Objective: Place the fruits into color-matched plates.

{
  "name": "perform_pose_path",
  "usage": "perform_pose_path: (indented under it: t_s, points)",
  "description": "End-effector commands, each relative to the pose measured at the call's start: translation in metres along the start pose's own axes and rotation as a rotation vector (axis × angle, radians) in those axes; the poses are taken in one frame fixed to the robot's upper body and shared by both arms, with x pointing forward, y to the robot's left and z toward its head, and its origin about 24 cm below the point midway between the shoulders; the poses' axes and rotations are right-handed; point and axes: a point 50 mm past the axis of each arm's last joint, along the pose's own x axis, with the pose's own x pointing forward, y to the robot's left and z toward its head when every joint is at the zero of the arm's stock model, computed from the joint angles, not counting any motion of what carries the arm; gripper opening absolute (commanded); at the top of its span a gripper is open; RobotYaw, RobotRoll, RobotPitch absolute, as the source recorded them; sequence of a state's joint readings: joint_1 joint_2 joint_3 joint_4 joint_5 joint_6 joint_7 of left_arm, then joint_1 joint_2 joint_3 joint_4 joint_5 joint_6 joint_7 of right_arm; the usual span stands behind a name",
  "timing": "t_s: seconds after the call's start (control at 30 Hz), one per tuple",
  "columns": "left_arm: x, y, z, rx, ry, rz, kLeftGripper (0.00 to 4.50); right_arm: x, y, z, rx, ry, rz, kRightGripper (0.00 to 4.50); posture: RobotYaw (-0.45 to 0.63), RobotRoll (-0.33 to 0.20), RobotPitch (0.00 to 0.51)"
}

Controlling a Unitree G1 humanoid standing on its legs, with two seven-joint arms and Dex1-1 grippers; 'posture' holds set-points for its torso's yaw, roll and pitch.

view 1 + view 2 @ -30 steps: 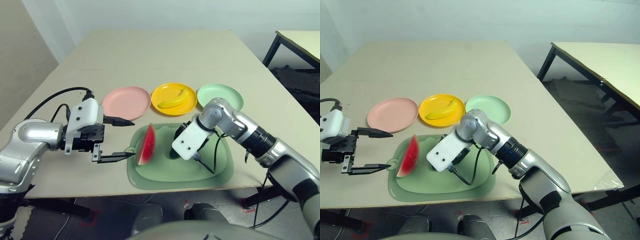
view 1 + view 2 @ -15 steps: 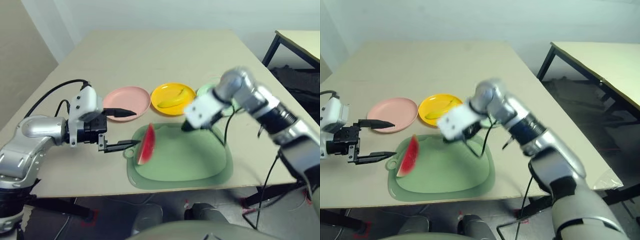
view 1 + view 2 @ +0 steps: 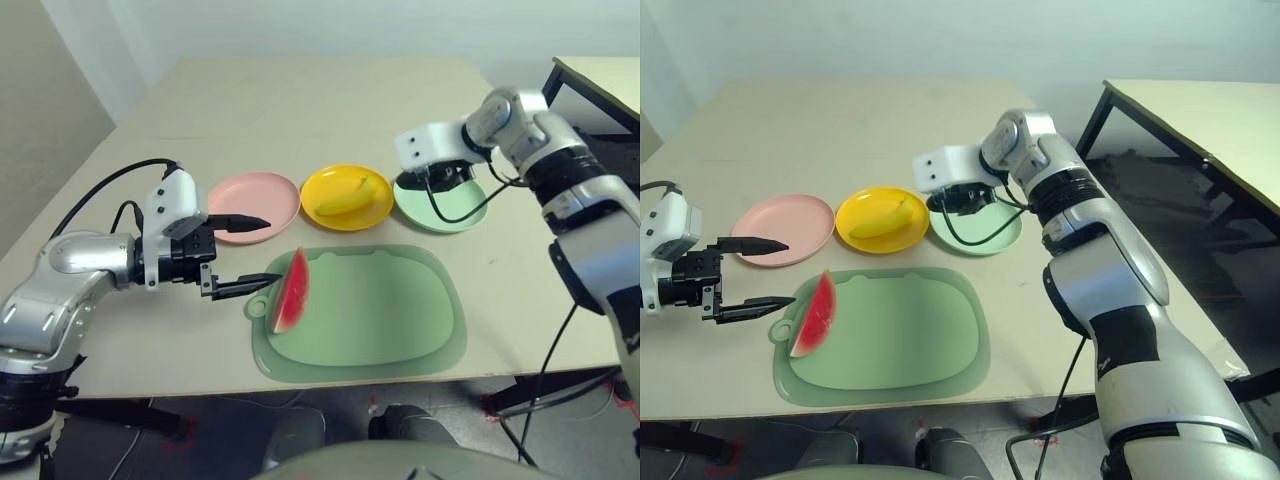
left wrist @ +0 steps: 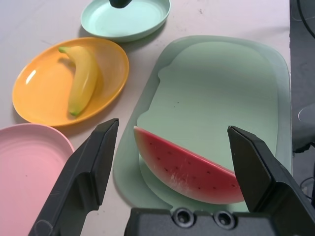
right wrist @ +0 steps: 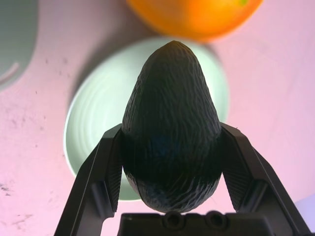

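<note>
Avocado [image 5: 170, 123] gripped by right pincer [image 5: 170, 162] above mint plate [image 5: 93, 123].

Silver arms, white wrists, black cables

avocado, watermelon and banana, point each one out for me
avocado [image 5: 171, 123], right wrist view, middle of its dark skin, held between the fingers
watermelon [image 4: 189, 169], left wrist view, red flesh of the wedge
banana [image 3: 346, 197], left eye view, middle of its curve
</note>
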State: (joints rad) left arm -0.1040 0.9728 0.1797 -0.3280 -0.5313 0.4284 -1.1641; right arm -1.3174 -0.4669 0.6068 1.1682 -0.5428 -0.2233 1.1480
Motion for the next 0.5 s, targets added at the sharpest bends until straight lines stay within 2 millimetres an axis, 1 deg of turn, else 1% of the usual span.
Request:
perform_pose_path:
  t_s: [0.03,0.23,0.5]
  points:
    - [-0.002,0.0,-0.001,0.006,0.023,0.006,4.5,0.01,0.006,-0.005,0.02,0.028,0.004,3.06,0.18,0.0,0.0]
    - [-0.003,0.002,0.0,-0.009,0.018,0.029,4.5,0.022,0.014,-0.013,0.089,0.045,0.0,3.06,0.18,0.0,0.0]
    - [-0.004,0.002,-0.001,-0.02,0.026,0.043,4.5,0.026,0.02,-0.019,0.116,0.055,0.005,3.06,0.18,0.0,0.0]
